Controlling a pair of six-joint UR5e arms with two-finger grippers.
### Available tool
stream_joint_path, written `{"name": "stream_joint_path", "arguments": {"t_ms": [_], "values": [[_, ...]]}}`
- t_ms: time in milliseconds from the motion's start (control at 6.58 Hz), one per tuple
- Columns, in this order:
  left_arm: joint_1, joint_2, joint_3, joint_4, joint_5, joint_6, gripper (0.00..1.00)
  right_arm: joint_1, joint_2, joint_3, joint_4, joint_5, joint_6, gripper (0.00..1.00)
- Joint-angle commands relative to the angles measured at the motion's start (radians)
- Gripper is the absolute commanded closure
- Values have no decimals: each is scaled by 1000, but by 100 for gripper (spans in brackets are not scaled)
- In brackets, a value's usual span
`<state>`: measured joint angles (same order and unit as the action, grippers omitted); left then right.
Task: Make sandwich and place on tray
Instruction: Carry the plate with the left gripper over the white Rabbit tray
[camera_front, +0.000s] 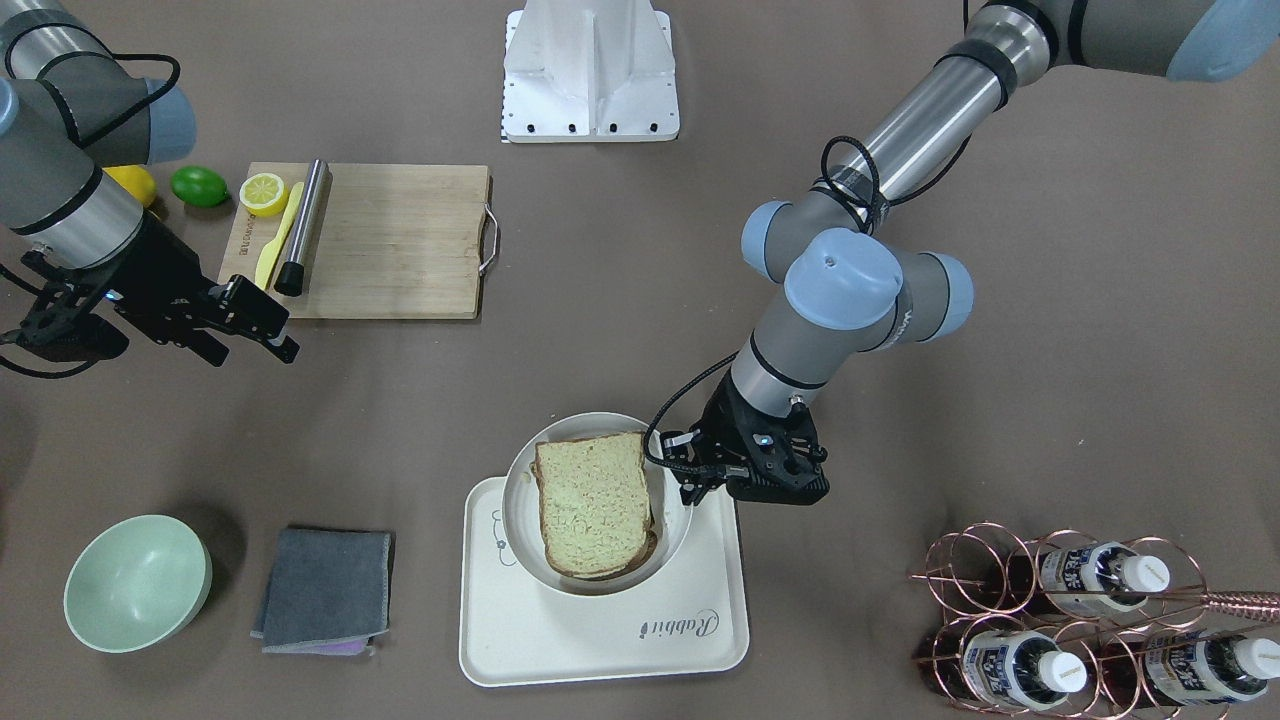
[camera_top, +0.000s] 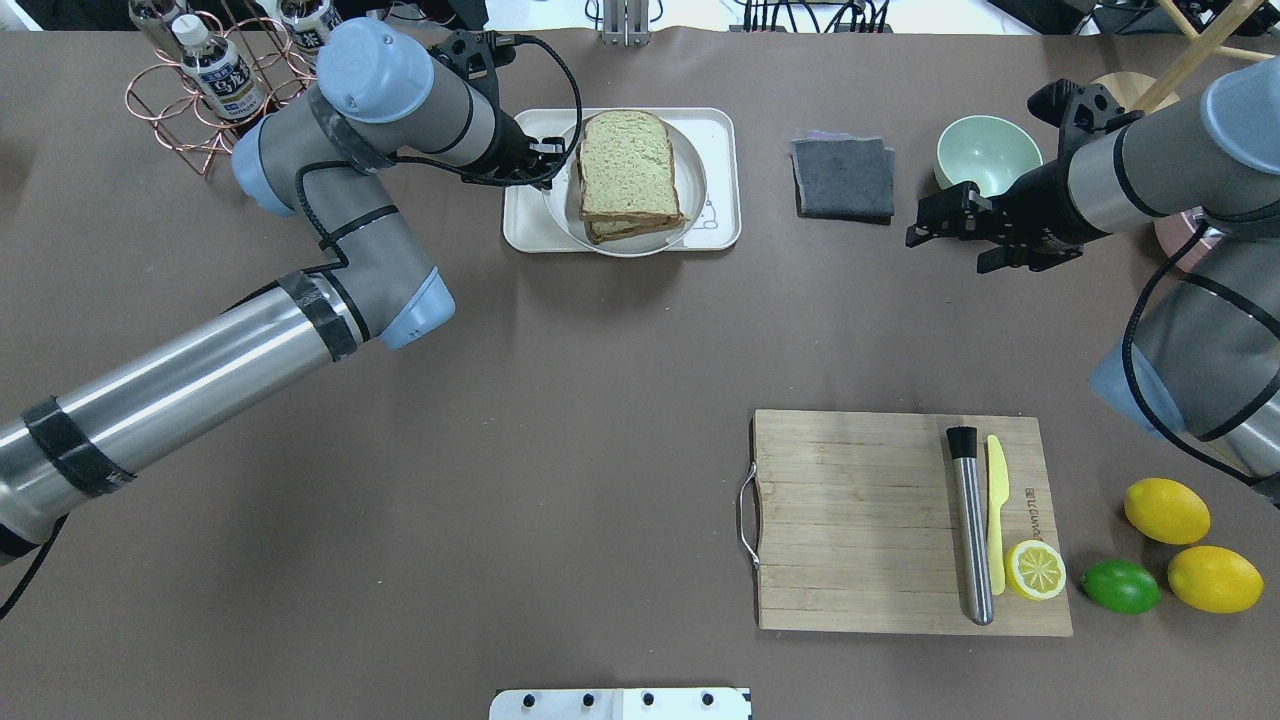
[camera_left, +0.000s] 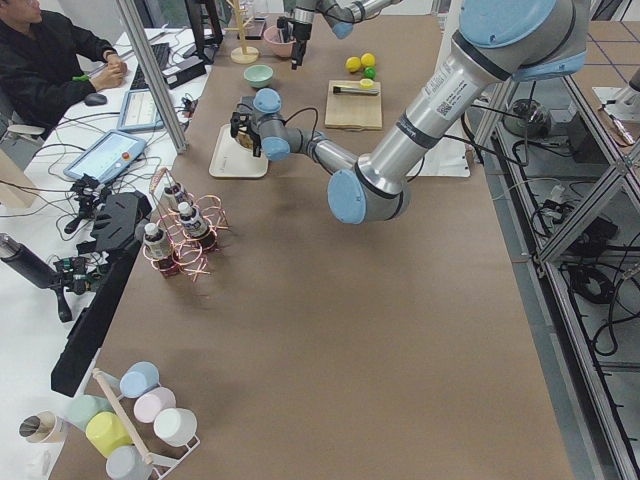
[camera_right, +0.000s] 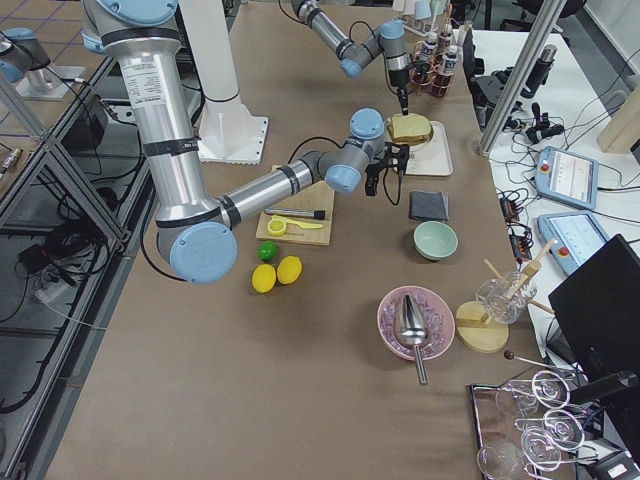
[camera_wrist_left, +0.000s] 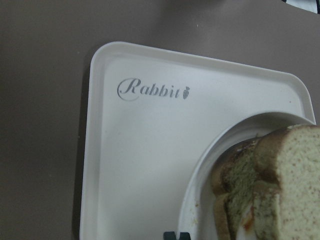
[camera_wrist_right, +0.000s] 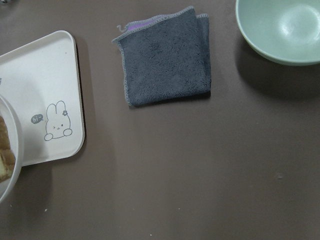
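Note:
The sandwich (camera_front: 592, 500), two speckled tan slices with a little white and orange filling showing at the edge in the left wrist view (camera_wrist_left: 280, 185), lies on a round pale plate (camera_front: 515, 500). The plate is held in the air over the cream tray (camera_front: 600, 640) with "Rabbit" script (camera_wrist_left: 152, 90). My left gripper (camera_front: 690, 488) is at the plate's edge on the robot's left, its tips (camera_wrist_left: 176, 235) close together on the rim. My right gripper (camera_front: 265, 340) hovers open and empty, apart from the tray, near the cutting board; it also shows in the overhead view (camera_top: 945, 235).
A folded grey cloth (camera_front: 325, 590) and a green bowl (camera_front: 137, 582) lie beside the tray. The wooden cutting board (camera_front: 390, 240) carries a steel cylinder, a yellow knife and a lemon half. A copper bottle rack (camera_front: 1090, 620) stands close to my left arm. Lemons and a lime (camera_top: 1120, 585) lie near the board.

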<state>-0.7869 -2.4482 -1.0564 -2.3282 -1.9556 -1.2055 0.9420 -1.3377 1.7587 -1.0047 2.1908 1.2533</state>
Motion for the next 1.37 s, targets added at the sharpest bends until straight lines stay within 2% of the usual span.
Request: {"name": "stream_joint_path", "arguments": {"t_ms": [0, 304, 760, 912, 1064, 1216], "values": [[-12, -51, 117, -46, 4, 6, 100, -2, 2, -5, -2, 0, -3, 1], [-18, -63, 154, -51, 7, -2, 100, -2, 6, -7, -2, -2, -9, 1], [-11, -68, 165, -114, 33, -222, 100, -2, 9, -7, -3, -3, -12, 1], [0, -68, 174, -123, 78, -288, 100, -2, 9, -8, -3, -2, -14, 1], [52, -66, 194, -129, 212, -328, 100, -2, 11, -13, -3, -2, -15, 1], [63, -68, 205, -129, 239, -371, 100, -2, 14, -24, -2, -3, -17, 1]]}}
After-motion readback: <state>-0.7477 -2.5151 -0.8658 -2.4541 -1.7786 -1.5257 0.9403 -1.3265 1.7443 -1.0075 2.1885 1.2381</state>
